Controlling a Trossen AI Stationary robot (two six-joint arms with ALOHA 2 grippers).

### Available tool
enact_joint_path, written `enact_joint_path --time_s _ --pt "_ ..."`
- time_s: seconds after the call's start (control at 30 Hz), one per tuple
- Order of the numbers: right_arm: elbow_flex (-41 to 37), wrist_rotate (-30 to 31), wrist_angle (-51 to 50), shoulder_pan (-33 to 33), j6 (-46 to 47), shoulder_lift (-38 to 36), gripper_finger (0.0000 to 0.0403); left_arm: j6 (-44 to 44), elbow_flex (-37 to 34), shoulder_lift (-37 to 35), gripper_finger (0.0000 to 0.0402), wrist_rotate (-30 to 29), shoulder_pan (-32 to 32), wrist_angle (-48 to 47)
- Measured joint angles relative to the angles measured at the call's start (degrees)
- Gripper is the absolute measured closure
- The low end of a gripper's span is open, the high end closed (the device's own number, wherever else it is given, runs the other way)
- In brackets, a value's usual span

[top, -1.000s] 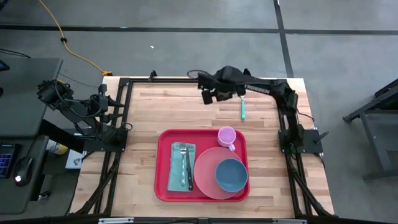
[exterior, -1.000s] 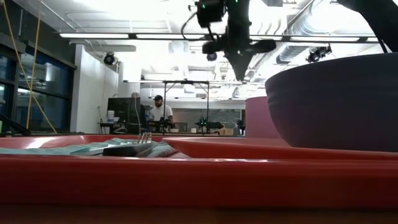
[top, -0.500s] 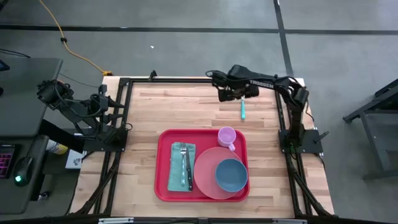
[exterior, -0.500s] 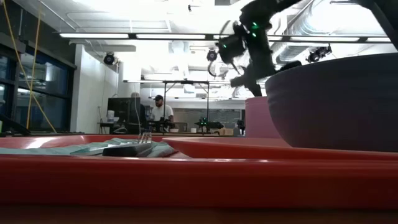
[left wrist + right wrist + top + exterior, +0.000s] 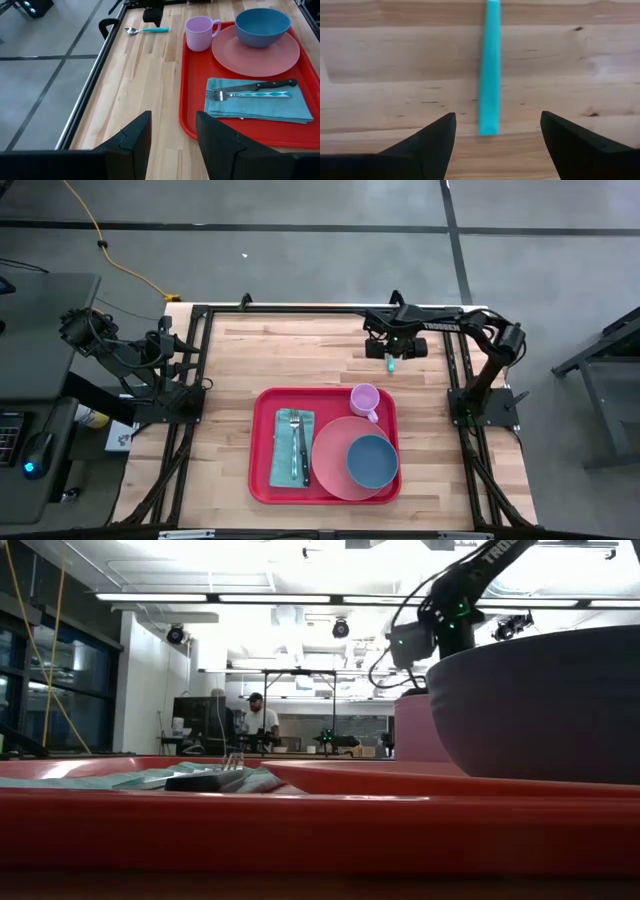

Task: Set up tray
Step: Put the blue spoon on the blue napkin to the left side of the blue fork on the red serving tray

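Dark fingers of the right gripper point(image 5: 495, 142) stand wide apart, one on each side of the teal spoon handle point(image 5: 489, 65), which lies flat on the wood between them — not touching either finger, nothing held. From above, the right gripper point(image 5: 392, 350) sits in the upper right of the frame, over the spoon point(image 5: 390, 361) on the bare table, just above the tray's upper right corner.

Left gripper point(image 5: 172, 132): fingers partly apart, a clear gap between them, nothing in it. Its arm is folded at the left edge of the table in the overhead view, well apart from the tray.

Surface — light butcher-block table point(image 5: 230, 370) with a black frame around it. The red tray point(image 5: 262, 480) lies in the lower centre of the overhead frame. On it: a teal napkin point(image 5: 284, 465) at the left with a fork point(image 5: 295, 442) and a knife point(image 5: 304, 455) on top; a pink plate point(image 5: 328, 460) at the right bearing a blue bowl point(image 5: 372, 461); a pink mug point(image 5: 364, 398) at the tray's upper right corner.

Room: grey floor with dark lines, a yellow cable point(image 5: 115, 255) at upper left. The table-level view shows ceiling strip lights, ducts and a person point(image 5: 260, 720) standing far back, left of centre.
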Motion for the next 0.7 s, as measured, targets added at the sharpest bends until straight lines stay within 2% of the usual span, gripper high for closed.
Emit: enact_joint_path --time_s 0.13,0.33,0.7 --pt "-1.23 0.05 1.04 -0.98 -1.10 0.00 0.0132 -0.48 0.00 0.00 0.0220 0.00 -0.01 0.00" --pt "-4.05 -1.18 8.04 -1.72 -1.49 0.00 0.0132 -1.11 0.00 0.00 0.0220 -0.09 0.00 0.00" --pt "-8.24 -3.15 12.44 -1.70 -2.07 0.00 0.0139 -1.14 0.00 0.00 0.0220 -0.13 -0.02 0.00"
